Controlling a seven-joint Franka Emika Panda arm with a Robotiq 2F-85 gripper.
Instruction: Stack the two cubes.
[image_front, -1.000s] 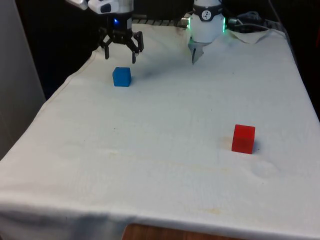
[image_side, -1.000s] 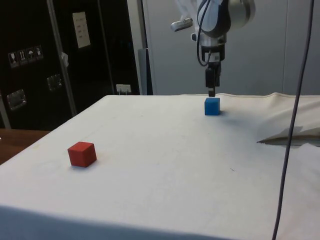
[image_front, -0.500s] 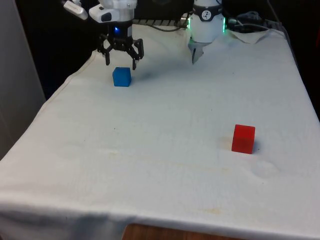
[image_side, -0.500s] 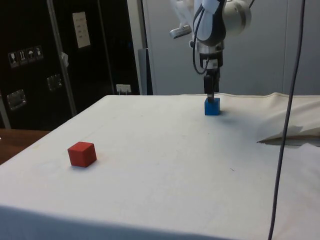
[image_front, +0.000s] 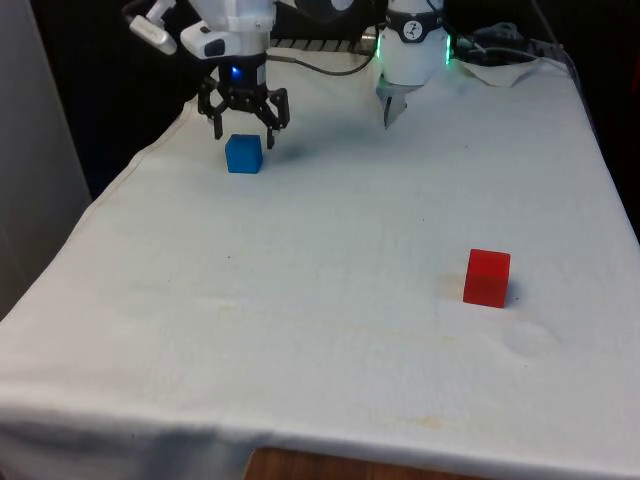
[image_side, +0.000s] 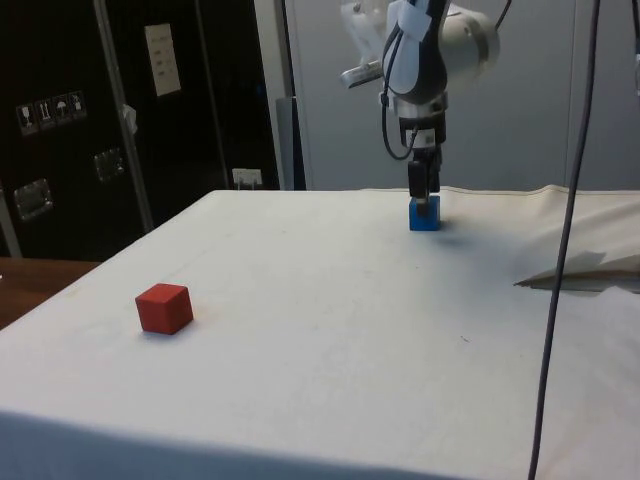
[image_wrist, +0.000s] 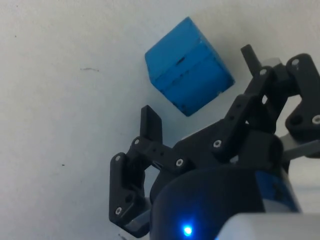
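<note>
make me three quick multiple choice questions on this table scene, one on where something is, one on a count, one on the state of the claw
1. Where is the blue cube?
A. Under the claw, at the far end of the table
B. On top of the red cube
C. Held off the cloth

2. How many cubes are on the white cloth?
A. One
B. Two
C. Three

3. What state is the claw in?
A. Shut on the blue cube
B. Shut on nothing
C. Open, above the blue cube

Answers:
1. A: the blue cube rests on the cloth below the claw.
2. B: only the blue cube and the red cube, far apart.
3. C: the wrist view shows the fingers spread, not touching the cube.
</note>
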